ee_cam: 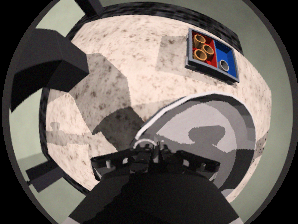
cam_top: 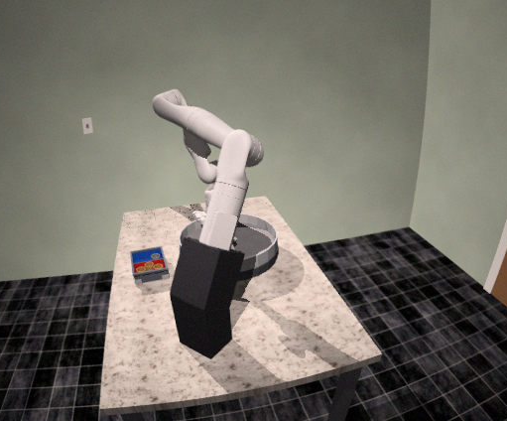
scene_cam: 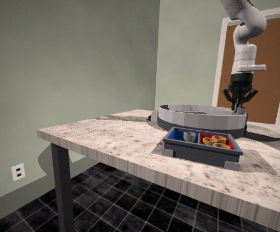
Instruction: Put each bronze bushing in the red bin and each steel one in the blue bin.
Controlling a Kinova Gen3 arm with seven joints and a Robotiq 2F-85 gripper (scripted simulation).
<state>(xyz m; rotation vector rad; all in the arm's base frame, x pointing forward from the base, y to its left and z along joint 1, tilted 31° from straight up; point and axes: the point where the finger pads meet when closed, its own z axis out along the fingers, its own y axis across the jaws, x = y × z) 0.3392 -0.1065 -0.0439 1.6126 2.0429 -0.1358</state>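
My gripper [scene_cam: 236, 109] [ee_cam: 156, 146] is shut on a steel bushing [ee_cam: 145, 141]; only the pale curved rim shows in the wrist view, beside the fingertips. The fingertips are at about rim height over the turntable [cam_top: 266, 257] [scene_cam: 201, 119], near its right side in the exterior view. The arm hides the gripper in the top view. The blue bin [cam_top: 142, 255] [scene_cam: 177, 135] holds one steel bushing [scene_cam: 189, 138]. The red bin [scene_cam: 207, 135] [ee_cam: 209, 42] beside it holds three bronze bushings, all of them right of the blue bin's bushing in the exterior view. The turntable's wall hides its floor in the exterior view.
Both bins share a dark grey tray [cam_top: 152, 275] [scene_cam: 199, 156] on the speckled table [cam_top: 142, 348] [scene_cam: 127, 142], beside the turntable. The turntable's raised wall stands around the fingertips. The black arm base [cam_top: 203, 303] stands nearer the top camera.
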